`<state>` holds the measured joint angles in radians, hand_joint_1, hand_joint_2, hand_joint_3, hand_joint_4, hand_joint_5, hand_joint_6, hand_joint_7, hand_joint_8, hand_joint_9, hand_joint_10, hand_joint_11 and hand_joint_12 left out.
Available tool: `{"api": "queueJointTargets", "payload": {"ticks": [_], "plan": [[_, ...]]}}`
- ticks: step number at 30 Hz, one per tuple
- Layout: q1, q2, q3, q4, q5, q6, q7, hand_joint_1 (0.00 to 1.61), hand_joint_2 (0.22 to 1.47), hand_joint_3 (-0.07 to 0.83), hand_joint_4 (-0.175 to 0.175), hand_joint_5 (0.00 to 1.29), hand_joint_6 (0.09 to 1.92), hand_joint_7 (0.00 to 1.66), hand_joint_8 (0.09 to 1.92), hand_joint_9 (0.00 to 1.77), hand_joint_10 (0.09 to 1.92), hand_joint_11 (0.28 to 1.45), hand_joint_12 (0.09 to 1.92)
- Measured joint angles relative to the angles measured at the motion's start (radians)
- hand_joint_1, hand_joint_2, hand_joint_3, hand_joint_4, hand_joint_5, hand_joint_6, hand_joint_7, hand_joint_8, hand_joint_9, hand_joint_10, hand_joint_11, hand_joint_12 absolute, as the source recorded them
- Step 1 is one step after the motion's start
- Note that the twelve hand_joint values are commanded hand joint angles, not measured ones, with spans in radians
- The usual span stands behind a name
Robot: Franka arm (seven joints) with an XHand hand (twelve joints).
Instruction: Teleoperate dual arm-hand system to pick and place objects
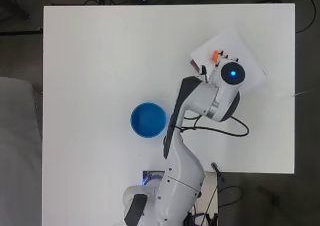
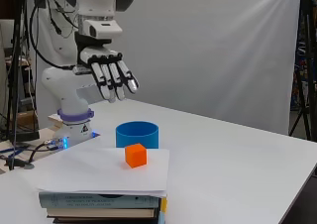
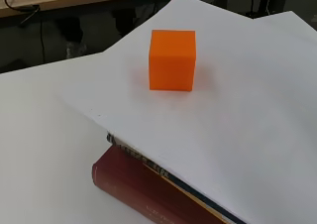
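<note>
I am holding the hand (image 2: 113, 75) high over the table (image 1: 90, 61), fingers straight and spread apart, carrying nothing. Going left to right in the side view, the hand is hanging at the left, above and well clear of everything; the blue bowl (image 2: 137, 135) is sitting low in the middle, and just in front of it the orange cube (image 2: 135, 155) is resting on a white sheet of paper (image 2: 99, 172) laid over a stack of books (image 2: 104, 206).

As I judge it, the step in hand is the approach to the cube. To do it well I am thinking of bringing the hand straight down over the cube, keeping the fingers apart until they bracket it — the paper may slide on the books if I drag sideways, so I want a clean vertical close with thumb opposite fingers.

The bowl — the only container here — is showing nothing inside in the overhead view.
</note>
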<state>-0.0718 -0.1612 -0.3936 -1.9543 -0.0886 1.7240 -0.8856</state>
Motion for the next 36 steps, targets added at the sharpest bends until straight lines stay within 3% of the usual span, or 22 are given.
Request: {"api": "queueJointTargets", "payload": {"ticks": [3, 8, 9, 12, 20, 29, 32, 36], "plan": [[0.014, 0.084, -0.035, 0.057, 0.023, -0.001, -0.059, 0.48, 1.14, -0.008, 0.017, 0.46, 0.09, 0.49, 0.09, 0.62, 0.09, 0.53, 0.09], [-0.015, 0.251, -0.039, 0.212, 0.037, 0.01, -0.126, 0.47, 1.15, 0.001, 0.074, 0.46, 0.09, 0.42, 0.09, 0.51, 0.09, 0.49, 0.09], [-0.026, 0.291, -0.032, 0.258, 0.04, 0.001, -0.132, 0.48, 1.15, 0.002, 0.078, 0.47, 0.09, 0.44, 0.09, 0.52, 0.09, 0.49, 0.09], [-0.046, 0.416, -0.013, 0.396, 0.053, -0.003, -0.16, 0.59, 1.19, 0.004, 0.1, 0.63, 0.09, 0.68, 0.09, 0.79, 0.09, 0.59, 0.09], [-0.105, 0.581, 0.05, 0.576, 0.102, -0.13, -0.439, 0.54, 1.21, 0.0, 0.051, 0.53, 0.09, 0.57, 0.09, 0.69, 0.09, 0.51, 0.09], [-0.181, 0.841, 0.107, 0.945, 0.111, -0.342, -0.422, 0.53, 1.2, -0.002, 0.029, 0.5, 0.09, 0.58, 0.09, 0.71, 0.09, 0.53, 0.09], [-0.185, 0.868, 0.119, 0.973, 0.115, -0.407, -0.439, 0.53, 1.19, -0.005, 0.02, 0.49, 0.09, 0.58, 0.09, 0.71, 0.09, 0.53, 0.09], [-0.187, 0.843, 0.129, 0.908, 0.124, -0.388, -0.469, 0.51, 1.16, -0.011, 0.002, 0.48, 0.09, 0.56, 0.09, 0.7, 0.09, 0.53, 0.09]]}}
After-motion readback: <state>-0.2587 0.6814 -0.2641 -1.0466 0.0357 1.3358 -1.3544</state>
